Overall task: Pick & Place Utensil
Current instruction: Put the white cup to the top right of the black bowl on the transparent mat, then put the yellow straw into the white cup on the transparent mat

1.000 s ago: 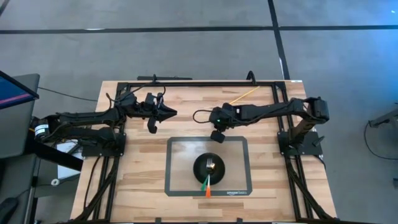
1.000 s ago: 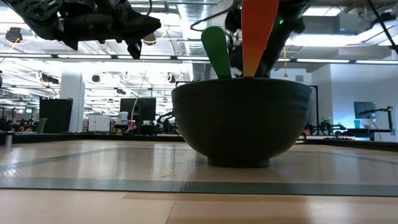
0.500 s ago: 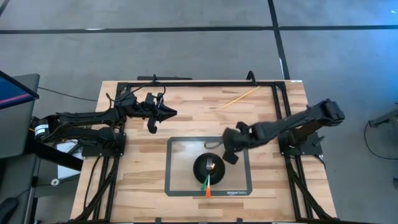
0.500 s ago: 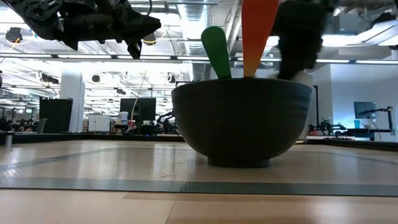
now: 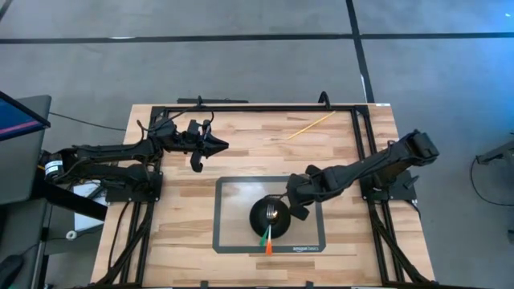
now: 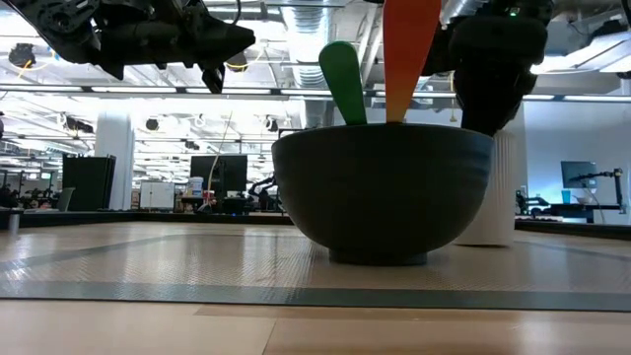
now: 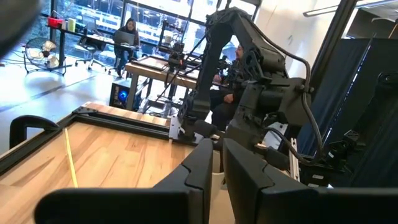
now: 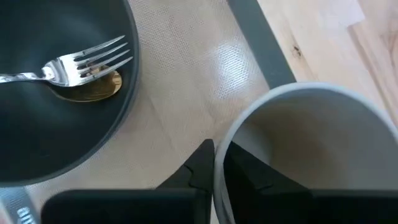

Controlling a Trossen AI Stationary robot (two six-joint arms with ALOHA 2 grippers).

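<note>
A dark bowl [image 5: 271, 215] [image 6: 383, 187] stands on a clear mat [image 5: 229, 213]. In it lie a silver fork [image 8: 81, 62], a gold spoon end [image 8: 96, 92], and a green-handled [image 6: 343, 84] and an orange-handled [image 6: 406, 59] utensil whose handles lean over the near rim. My right gripper [image 5: 297, 205] [image 8: 214, 168] is just right of the bowl, shut on a white cup [image 6: 490, 187] [image 8: 311, 155]. My left gripper [image 5: 218, 146] [image 7: 217, 171] hovers shut above the table's far left part. My right gripper pinches the white cup's rim [image 8: 219, 163] on the side toward the bowl, one finger [image 8: 249, 177] inside the cup and one [image 8: 198, 169] outside. The fingers come from above, pointing down. The cup is upright, its base [image 6: 488, 241] down at mat level beside the bowl.
A thin yellow stick [image 5: 312, 124] [image 7: 69, 162] lies on the wood near the far right corner. A black frame rail [image 5: 257, 107] runs along the table's edges. Bare wood lies left of the mat and along the near edge.
My right gripper has carried the white cup from the mat's far edge toward the near edge, to just right of the bowl. The cup has stayed at about the same height.
</note>
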